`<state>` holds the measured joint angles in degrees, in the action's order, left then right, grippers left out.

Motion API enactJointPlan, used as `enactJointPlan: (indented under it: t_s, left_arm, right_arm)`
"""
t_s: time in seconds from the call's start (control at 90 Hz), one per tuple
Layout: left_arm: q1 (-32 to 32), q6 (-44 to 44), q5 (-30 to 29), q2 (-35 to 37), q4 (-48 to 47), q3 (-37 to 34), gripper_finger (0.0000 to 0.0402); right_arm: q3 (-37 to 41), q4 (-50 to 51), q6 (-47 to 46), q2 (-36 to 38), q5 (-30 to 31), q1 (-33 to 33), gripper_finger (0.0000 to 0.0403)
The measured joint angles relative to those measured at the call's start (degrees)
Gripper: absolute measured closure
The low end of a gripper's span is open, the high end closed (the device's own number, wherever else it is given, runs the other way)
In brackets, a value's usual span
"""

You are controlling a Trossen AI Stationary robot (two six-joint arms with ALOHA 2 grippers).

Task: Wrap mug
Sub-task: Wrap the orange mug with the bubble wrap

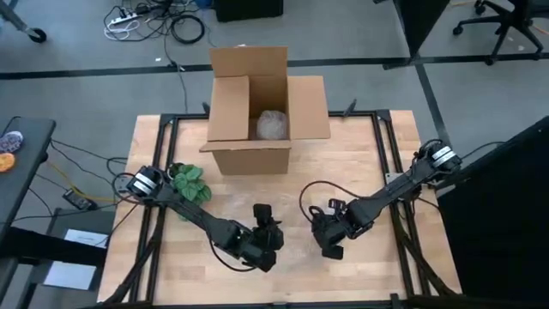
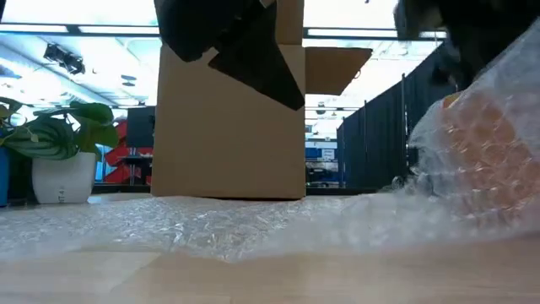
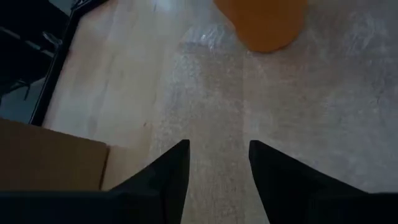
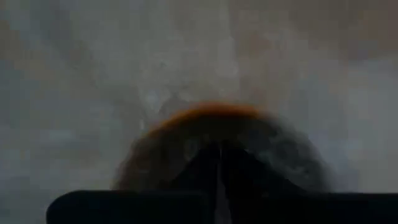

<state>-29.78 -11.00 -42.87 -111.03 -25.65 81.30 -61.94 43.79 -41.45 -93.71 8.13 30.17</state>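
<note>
Open brown cardboard box [image 1: 250, 112] holds a clear bubble-wrap bundle [image 1: 273, 125]; left gripper [image 3: 219, 163] open over bubble wrap sheet [image 3: 298, 124], right gripper [image 4: 219, 163] pinched shut on bubble-wrapped orange mug [image 2: 481, 139].

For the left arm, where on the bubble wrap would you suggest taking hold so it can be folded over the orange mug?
Probably the free flat part of the bubble wrap lying ahead of the left gripper, pinched from above with the open fingers. It lies flat on the table, short of the orange mug, so a fold has to be nipped up. The right gripper is at the mug, under wrap.
</note>
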Motion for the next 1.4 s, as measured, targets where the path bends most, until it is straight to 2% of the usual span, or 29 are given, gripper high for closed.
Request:
enactJointPlan:
  t_s: [0.133, 0.233, 0.556, 0.644, 0.878, 1.122, 1.233, 1.4]
  left_arm:
    - [0.0, 0.0, 0.0, -0.02, 0.0, 0.0, 0.025]
    - [0.03, 0.0, 0.0, -0.02, 0.02, 0.0, 0.025]
    - [0.09, -0.15, 0.0, -0.02, 0.06, 0.0, 0.025]
    - [0.09, -0.15, 0.0, -0.02, 0.04, 0.0, 0.025]
    - [0.07, -0.17, 0.02, -0.02, 0.04, 0.0, 0.025]
    - [0.17, -0.08, 0.01, -0.02, 2.57, 0.0, 0.025]
    - [0.19, 0.07, 0.02, -0.01, 3.5, 0.0, 0.025]
    - [0.2, 0.16, 0.01, -0.02, 3.48, 0.0, 0.025]
  right_arm:
    - [5.32, -4.79, -2.17, 0.48, -3.45, -0.07, 0.0403]
    - [4.6, -3.78, -2.48, 0.58, -4.67, -0.11, 0.0403]
    - [-13.25, 15.97, -2.66, 0.35, -5.64, 1.0, 0.0403]
    - [-15.99, 20.09, -4.14, 0.46, -5.27, 1.72, 0.0403]
    - [-11.84, 20.54, -5.03, -0.9, -2.79, 1.95, 0.0403]
    - [-3.6, 8.5, 0.53, -7.19, -3.43, -0.06, 0.0402]
    - [-4.87, 8.3, 3.27, -9.7, -5.98, -0.9, 0.0402]
    - [-10.06, 14.28, 3.58, -8.87, -5.64, -0.8, 0.0403]
